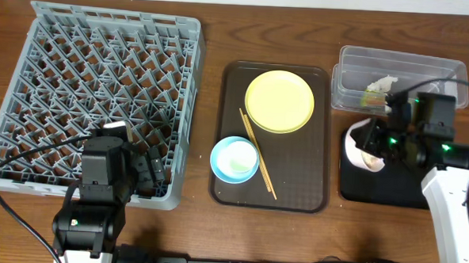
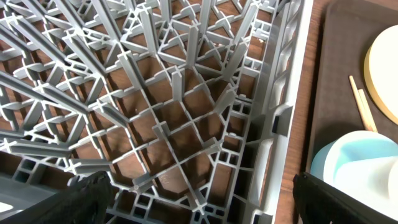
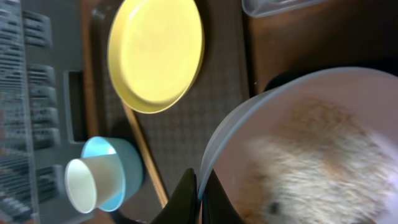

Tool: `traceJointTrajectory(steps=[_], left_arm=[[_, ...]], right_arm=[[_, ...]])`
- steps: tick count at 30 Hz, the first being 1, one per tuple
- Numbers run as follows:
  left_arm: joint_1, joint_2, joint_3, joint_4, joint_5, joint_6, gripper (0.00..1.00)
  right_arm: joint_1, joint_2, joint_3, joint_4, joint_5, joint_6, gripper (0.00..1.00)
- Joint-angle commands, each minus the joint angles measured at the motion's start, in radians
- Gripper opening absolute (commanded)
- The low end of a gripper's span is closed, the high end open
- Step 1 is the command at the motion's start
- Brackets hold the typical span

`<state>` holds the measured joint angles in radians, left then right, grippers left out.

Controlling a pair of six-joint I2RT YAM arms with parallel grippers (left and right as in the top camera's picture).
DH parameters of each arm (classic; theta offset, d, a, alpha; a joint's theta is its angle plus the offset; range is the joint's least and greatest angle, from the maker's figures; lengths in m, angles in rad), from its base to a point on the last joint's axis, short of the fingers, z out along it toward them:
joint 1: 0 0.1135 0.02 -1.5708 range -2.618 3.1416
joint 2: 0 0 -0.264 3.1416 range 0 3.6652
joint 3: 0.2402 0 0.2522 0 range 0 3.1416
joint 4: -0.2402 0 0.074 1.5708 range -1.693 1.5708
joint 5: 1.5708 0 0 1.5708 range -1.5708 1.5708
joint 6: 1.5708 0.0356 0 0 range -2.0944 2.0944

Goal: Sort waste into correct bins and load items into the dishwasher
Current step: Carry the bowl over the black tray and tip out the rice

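My right gripper [image 1: 374, 142] [image 3: 200, 194] is shut on the rim of the white bowl [image 1: 360, 151] [image 3: 292, 106], holding it tilted over the black tray [image 1: 382, 192]. Beige food scraps [image 3: 317, 155] lie in the bowl. The clear tub [image 1: 350, 73] holds the green-and-white wrapper [image 1: 372, 95] and the white tissue [image 1: 384, 82]. The yellow plate [image 1: 279, 101] [image 3: 155, 53], the chopsticks [image 1: 257, 152] [image 3: 146, 162] and the blue bowl [image 1: 225, 167] [image 3: 124, 163] with the white cup [image 1: 240, 155] [image 3: 93, 183] in it sit on the brown tray [image 1: 300, 170]. My left gripper [image 1: 149, 171] [image 2: 199, 202] is open and empty over the grey dish rack's [image 1: 94, 78] [image 2: 186, 93] front right corner.
The brown tray lies between the rack and the bins. In the left wrist view the blue bowl [image 2: 345, 155], a chopstick [image 2: 362, 102] and the plate's edge [image 2: 382, 74] lie just right of the rack's wall. Cables trail along the table's front edge.
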<state>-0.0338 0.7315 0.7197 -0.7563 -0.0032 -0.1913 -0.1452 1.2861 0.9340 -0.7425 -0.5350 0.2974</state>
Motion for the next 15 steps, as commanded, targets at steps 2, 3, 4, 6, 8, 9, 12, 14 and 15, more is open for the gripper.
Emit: traceJointTrajectory(steps=[2, 3, 4, 6, 8, 9, 12, 14, 15], left_arm=[[-0.002, -0.001, 0.023, -0.002, -0.005, -0.013, 0.95], [-0.002, -0.001, 0.023, -0.002, -0.005, -0.013, 0.95], [-0.002, -0.001, 0.023, -0.002, -0.005, -0.013, 0.95], [-0.002, -0.001, 0.023, -0.002, -0.005, -0.013, 0.95], [-0.002, -0.001, 0.023, -0.002, -0.005, -0.013, 0.95], [-0.002, -0.001, 0.023, -0.002, -0.005, -0.013, 0.95], [-0.002, -0.001, 0.023, -0.002, -0.005, -0.013, 0.95], [-0.002, -0.001, 0.023, -0.002, -0.005, -0.013, 0.95], [-0.002, -0.001, 0.023, -0.002, -0.005, -0.013, 0.95]], right_arm=[[-0.124, 0.047, -0.093, 0.060, -0.309, -0.086, 0.01], [-0.151, 0.060, -0.111, 0.083, -0.355, -0.089, 0.01], [-0.180, 0.075, -0.128, 0.109, -0.406, -0.093, 0.01], [-0.231, 0.105, -0.153, 0.158, -0.507, -0.098, 0.01], [-0.281, 0.138, -0.167, 0.199, -0.601, -0.101, 0.01], [-0.305, 0.156, -0.172, 0.213, -0.641, -0.100, 0.01], [-0.372, 0.218, -0.179, 0.233, -0.747, -0.088, 0.01], [-0.412, 0.262, -0.179, 0.236, -0.814, -0.089, 0.01], [-0.433, 0.288, -0.179, 0.239, -0.851, -0.090, 0.01]])
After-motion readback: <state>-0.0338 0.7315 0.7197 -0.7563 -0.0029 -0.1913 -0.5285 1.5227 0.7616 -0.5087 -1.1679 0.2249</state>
